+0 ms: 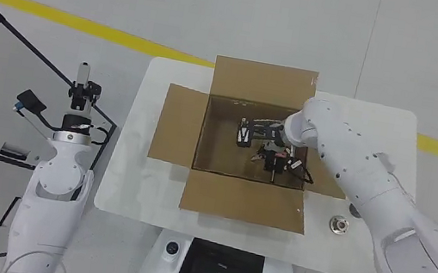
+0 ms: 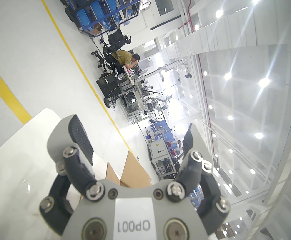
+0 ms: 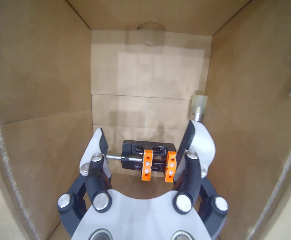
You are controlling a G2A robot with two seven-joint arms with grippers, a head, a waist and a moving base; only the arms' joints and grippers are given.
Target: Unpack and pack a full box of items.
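Observation:
An open cardboard box [image 1: 177, 125] stands on the white table [image 1: 140, 193]. My right gripper [image 3: 145, 139] is down inside the box [image 3: 45, 79], open. A small black vise with orange jaw blocks [image 3: 147, 156] lies on the box floor between its fingers, its screw toward one finger and an orange block close to the other. From above, the right gripper [image 1: 271, 152] is over the right half of the box. A short cylinder with a metal end [image 3: 198, 109] lies against a box wall. My left gripper [image 2: 134, 141] is open and empty, off the table's left side [image 1: 81, 87].
A small round metal part [image 1: 338, 225] sits on the table right of the box. The four box flaps [image 1: 245, 200] lie folded outward. The left wrist view catches a table corner [image 2: 20, 154] and a box flap [image 2: 134, 170]. A dark frame [image 1: 0, 91] stands left of the table.

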